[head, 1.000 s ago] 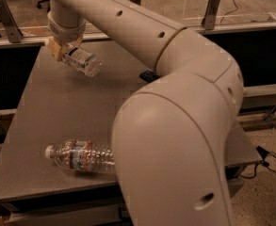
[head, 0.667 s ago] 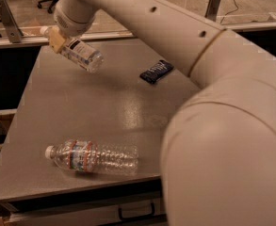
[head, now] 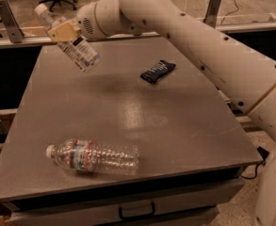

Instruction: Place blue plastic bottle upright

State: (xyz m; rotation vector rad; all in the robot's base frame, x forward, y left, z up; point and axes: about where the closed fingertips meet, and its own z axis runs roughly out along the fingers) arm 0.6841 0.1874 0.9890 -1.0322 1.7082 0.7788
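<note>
The blue plastic bottle [head: 76, 48], small and clear with a white cap and a white label with dark print, hangs tilted above the far left part of the grey table [head: 128, 107], cap up and to the left. My gripper [head: 64, 32] is shut on it around its upper half, with tan fingers [head: 62, 31] across the bottle. The bottle is off the table surface.
A longer ribbed clear bottle [head: 93, 157] with a red-and-blue label band lies on its side near the table's front left. A dark blue packet [head: 158, 71] lies at the far middle. My white arm spans the right side. A rail runs behind the table.
The gripper has lifted the small bottle higher and turned it more towards upright, cap up-left. The arm has swung out of the foreground. The ribbed bottle has not moved.
</note>
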